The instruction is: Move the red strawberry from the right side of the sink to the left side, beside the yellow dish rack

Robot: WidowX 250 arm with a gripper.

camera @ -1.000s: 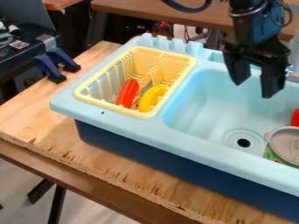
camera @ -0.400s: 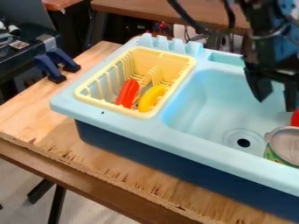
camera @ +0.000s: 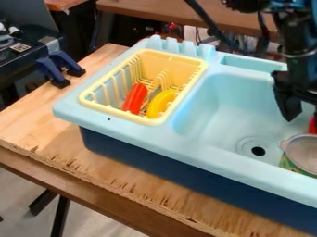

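At right above the sink (camera: 213,113), the arm (camera: 301,51) hangs steeply down, jaws spread apart and empty.

We see smooth, softly glossy light-blue plastic on the sink (camera: 142,134). In it, the can (camera: 304,155) has a dull metal-looking end. Left of its basin, the rack (camera: 117,110) looks like satin plastic; beneath it lies rough-edged plywood (camera: 55,125).

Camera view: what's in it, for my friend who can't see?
A black robot gripper hangs over a light blue plastic toy sink, near a round grey-topped object. A pale yellow plastic rack holds a red toy and a curved yellow toy.
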